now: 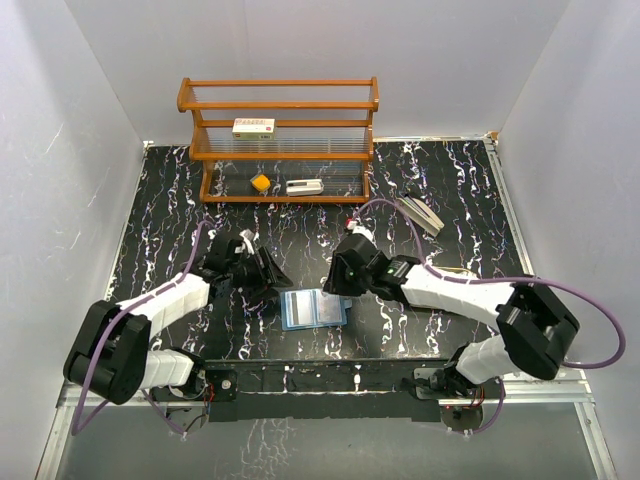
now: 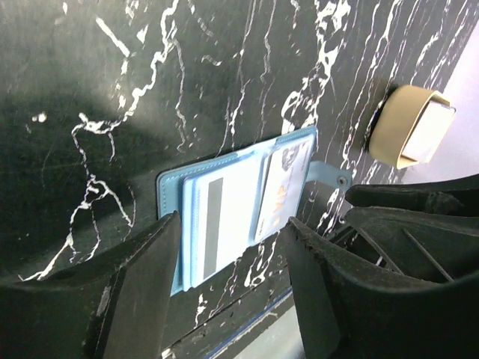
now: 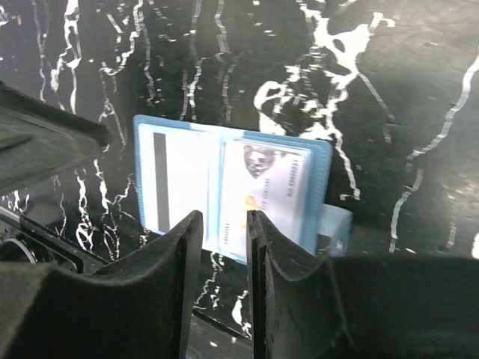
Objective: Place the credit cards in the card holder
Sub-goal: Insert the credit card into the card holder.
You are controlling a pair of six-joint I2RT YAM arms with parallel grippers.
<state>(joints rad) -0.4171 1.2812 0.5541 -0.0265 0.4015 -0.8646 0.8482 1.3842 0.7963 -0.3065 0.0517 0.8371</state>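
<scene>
Right wrist view: blue bi-fold card holder [image 3: 232, 187] lies open, pale credit cards [image 3: 176, 183] inside; right gripper [image 3: 223, 224] barely parted, left gripper [image 2: 232, 239] spread wide, both empty.

The top view looks down steeply from above and behind the arm bases, taking in the whole worktop [image 1: 150, 200] up to its far edge. Each wrist view sits low and close, looking past the left tool [image 2: 230, 228] or right tool [image 3: 224, 218] at the card holder [image 1: 313, 309] near the near edge, which all three views share.
</scene>
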